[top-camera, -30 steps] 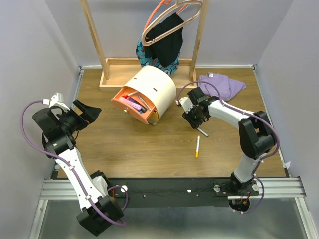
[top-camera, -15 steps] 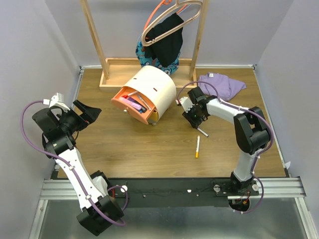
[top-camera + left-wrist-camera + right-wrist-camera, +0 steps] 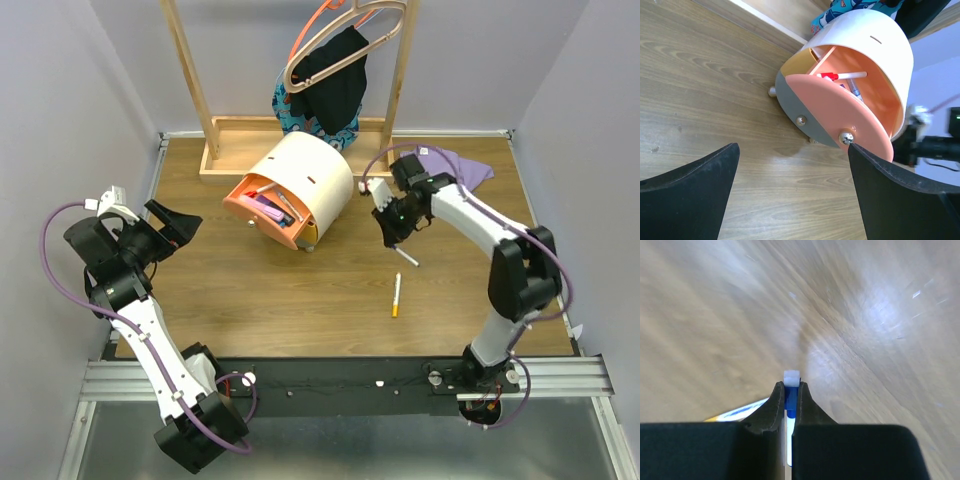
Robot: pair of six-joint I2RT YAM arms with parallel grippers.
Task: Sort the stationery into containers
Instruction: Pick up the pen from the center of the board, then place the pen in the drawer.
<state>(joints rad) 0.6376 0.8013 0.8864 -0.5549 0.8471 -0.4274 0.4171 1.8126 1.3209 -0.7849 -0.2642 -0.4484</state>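
**Right gripper pinches the blue pen; orange drawer stands open**

Over on the right side, the right gripper (image 3: 791,388) has its jaws pressed in tight on a blue pen (image 3: 791,376). The wrist camera shows it plainly: the white end of the pen pokes out just past the two black fingertips (image 3: 776,400), with the blue barrel sandwiched between them. From above, the lower end of that pen juts out below the gripper, pointing down toward the table (image 3: 250,290). Is it clear of the wood? I cannot tell. The floor under the wrist camera is smeared with blur.

Near it, toward the arm bases, a white pen (image 3: 396,296) with an orange tip lies loose on the table, apart from the gripper.

Mid-table sits the cream chest (image 3: 310,175), tipped on its feet, its orange drawer (image 3: 255,213) pulled out toward the left arm. Pens lie inside, and the left wrist view picks out a red-capped marker (image 3: 829,76) among them. A sliver of the yellow drawer (image 3: 312,236) shows underneath.

The left gripper (image 3: 172,225) hangs out on the left, jaws spread wide, holding nothing and aimed at the open drawer front.

At the back, a purple cloth (image 3: 455,168) lies behind the right arm, beside the wooden rack (image 3: 230,155).
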